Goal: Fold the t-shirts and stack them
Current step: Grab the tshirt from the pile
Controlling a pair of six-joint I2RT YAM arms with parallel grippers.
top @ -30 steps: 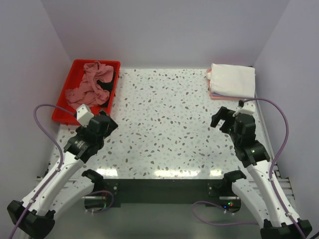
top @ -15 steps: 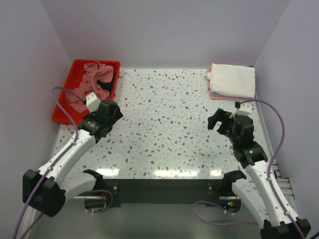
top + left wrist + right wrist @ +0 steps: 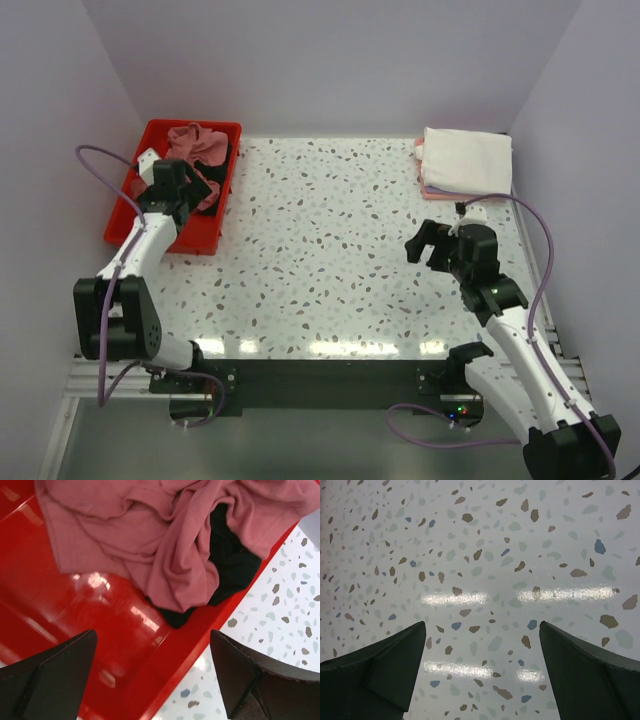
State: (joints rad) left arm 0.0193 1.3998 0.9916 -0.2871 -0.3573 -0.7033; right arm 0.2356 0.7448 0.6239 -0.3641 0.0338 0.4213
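Cloth lies just ahead of the left gripper (image 3: 152, 636), whose fingers (image 3: 55, 680) stand spread wide and empty: a crumpled dusty-rose t-shirt (image 3: 165, 535) heaped over a black t-shirt (image 3: 232, 562) in the red tray (image 3: 95, 610), beyond the fingertips. Both look light, limp and likely to drag each other along, so the best hold is probably a raised fold of the rose one, clear of the black cloth beneath. Also spread and empty, the right gripper (image 3: 482, 625) hangs over the speckled table (image 3: 480, 540), with a folded white t-shirt (image 3: 468, 158) stacked on a pinkish one (image 3: 424, 186) well beyond it.
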